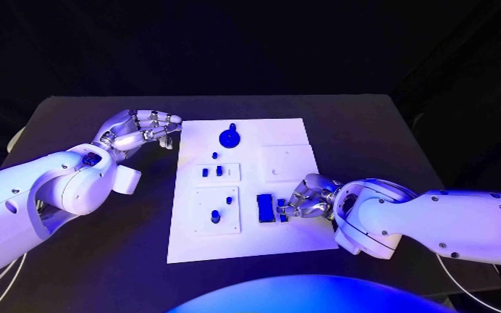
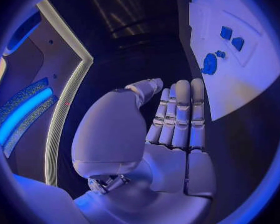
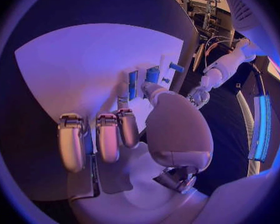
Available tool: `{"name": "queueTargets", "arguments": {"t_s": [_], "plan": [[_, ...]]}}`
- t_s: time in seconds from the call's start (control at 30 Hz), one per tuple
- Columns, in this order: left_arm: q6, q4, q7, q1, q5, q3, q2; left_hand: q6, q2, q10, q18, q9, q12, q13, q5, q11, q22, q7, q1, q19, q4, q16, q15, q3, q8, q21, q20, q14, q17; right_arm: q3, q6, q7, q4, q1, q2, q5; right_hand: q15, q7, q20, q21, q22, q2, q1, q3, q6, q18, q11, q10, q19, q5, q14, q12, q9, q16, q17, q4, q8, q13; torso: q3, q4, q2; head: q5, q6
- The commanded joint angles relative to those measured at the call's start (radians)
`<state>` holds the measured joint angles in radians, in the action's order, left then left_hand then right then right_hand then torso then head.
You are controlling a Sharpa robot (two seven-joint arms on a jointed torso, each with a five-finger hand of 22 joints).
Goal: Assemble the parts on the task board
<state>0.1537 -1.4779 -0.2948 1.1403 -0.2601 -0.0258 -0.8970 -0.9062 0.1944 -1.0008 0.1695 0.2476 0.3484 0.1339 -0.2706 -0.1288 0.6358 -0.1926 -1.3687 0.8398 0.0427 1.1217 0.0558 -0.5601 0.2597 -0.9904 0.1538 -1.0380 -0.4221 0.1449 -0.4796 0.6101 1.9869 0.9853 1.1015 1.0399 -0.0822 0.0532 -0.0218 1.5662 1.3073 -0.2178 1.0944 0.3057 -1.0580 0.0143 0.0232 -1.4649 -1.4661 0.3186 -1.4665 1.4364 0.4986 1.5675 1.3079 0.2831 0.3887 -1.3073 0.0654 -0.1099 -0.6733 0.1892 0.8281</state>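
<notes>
From the head camera, the white task board lies in the middle of the black table with the job plainly part-way through. A round blue part sits near the board's far edge, two small blue parts stand in a raised square below it, and two more blue pieces stand in the nearer square. A third raised square toward the right looks bare of blue, so at least that seat seems still to fill. The right hand hovers over the board's near right part, fingers curled down at a dark blue block; whether it grips the block or is only near it cannot be told from here. The left hand waits off the board's far left corner, fingers bent, holding nothing.

At the left wrist, the left hand shows an empty palm, fingers straight and side by side, thumb apart. The board lies beyond the fingertips, the round part near its edge.

At the right wrist, the right hand has its fingers curled above the board, the thumb reaching toward upright blue pieces. No clamp on any piece is clear, so its hold remains uncertain. Placing the block appears to be the step in hand.
</notes>
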Motion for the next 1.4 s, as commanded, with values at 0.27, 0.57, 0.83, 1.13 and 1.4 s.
{"name": "queueTargets", "arguments": {"t_s": [0.27,0.57,0.83,1.13,1.4], "plan": [[-0.009,0.002,-0.008,-0.001,0.008,0.000,0.003,-0.006,-0.010,0.008,0.015,-0.001,0.003,0.001,-0.002,-0.001,-0.001,-0.002,-0.001,-0.006,0.003,-0.001,0.001,0.000,0.004,0.006,0.002,0.006,0.001,-0.002,0.002,-0.097,0.004,0.008,0.040,0.016,0.003,0.007,-0.005,0.005,0.264,-0.014,0.043,-0.025,0.009,-0.014,-0.008,-0.064,-0.105,-0.026,-0.104,-0.011,-0.002,0.003,0.262,0.001,-0.005,-0.206,-0.0001,0.0004,0.002,-0.002,-0.012],[0.034,0.015,-0.050,-0.002,0.079,-0.001,0.011,0.003,-0.004,0.014,0.013,-0.007,0.007,0.001,0.000,-0.004,-0.008,-0.004,0.015,-0.015,0.013,-0.008,0.004,0.005,0.002,0.019,0.005,0.020,0.005,-0.004,-0.074,-0.483,-0.095,0.073,0.037,-0.175,0.030,0.044,-0.028,-0.082,0.239,0.008,0.124,-0.080,0.091,0.003,-0.040,-0.009,-0.079,-0.045,-0.092,-0.144,-0.021,-0.025,0.210,0.003,-0.059,-0.154,0.0031,0.0041,0.014,-0.007,-0.046],[0.112,0.048,-0.121,-0.013,0.161,-0.003,0.039,0.020,0.005,0.038,0.006,-0.018,0.012,-0.008,0.004,-0.018,-0.103,-0.010,0.027,-0.114,0.036,-0.190,0.035,0.017,0.008,0.187,0.038,0.183,0.093,-0.013,-0.105,-0.777,-0.349,0.109,-0.086,-0.505,0.071,0.085,-0.061,-0.935,-0.074,0.028,0.241,-0.077,0.152,0.142,-0.078,0.357,0.209,-0.043,0.106,-0.862,-0.033,-0.390,-0.237,0.005,-0.098,0.214,0.0062,0.0089,0.035,-0.030,-0.108],[0.189,0.182,-0.187,-0.018,0.228,-0.003,0.131,0.064,0.016,0.036,0.008,-0.040,-0.091,-0.071,0.005,-0.046,-0.367,-0.021,0.017,-0.180,0.067,-0.592,0.097,0.015,0.016,0.596,0.129,0.276,0.247,-0.025,-0.058,-0.923,-0.623,0.117,-0.250,-0.705,0.150,0.131,-0.150,-1.486,-0.540,0.019,0.311,0.054,0.205,0.173,-0.149,0.437,0.400,-0.116,0.423,-1.218,-0.092,-1.078,-0.712,0.003,-0.112,0.757,0.0027,0.0064,0.054,-0.048,-0.161],[0.174,0.254,-0.154,-0.018,0.203,-0.003,0.190,0.906,-0.194,1.001,-0.170,-0.248,-0.348,-0.134,0.271,0.129,-0.636,0.193,0.431,-0.840,-0.043,-1.122,-0.056,0.560,-0.260,0.990,-0.154,1.038,0.422,-0.033,-0.067,-0.885,-0.742,0.117,-0.332,-0.681,0.082,-0.053,0.022,-1.566,-1.307,0.218,-0.119,-0.306,1.058,-0.014,-0.023,0.755,1.466,-0.319,1.467,-1.436,-0.499,-1.568,-1.308,-0.283,-0.389,1.307,0.0003,0.0070,0.053,-0.054,-0.180]]}}
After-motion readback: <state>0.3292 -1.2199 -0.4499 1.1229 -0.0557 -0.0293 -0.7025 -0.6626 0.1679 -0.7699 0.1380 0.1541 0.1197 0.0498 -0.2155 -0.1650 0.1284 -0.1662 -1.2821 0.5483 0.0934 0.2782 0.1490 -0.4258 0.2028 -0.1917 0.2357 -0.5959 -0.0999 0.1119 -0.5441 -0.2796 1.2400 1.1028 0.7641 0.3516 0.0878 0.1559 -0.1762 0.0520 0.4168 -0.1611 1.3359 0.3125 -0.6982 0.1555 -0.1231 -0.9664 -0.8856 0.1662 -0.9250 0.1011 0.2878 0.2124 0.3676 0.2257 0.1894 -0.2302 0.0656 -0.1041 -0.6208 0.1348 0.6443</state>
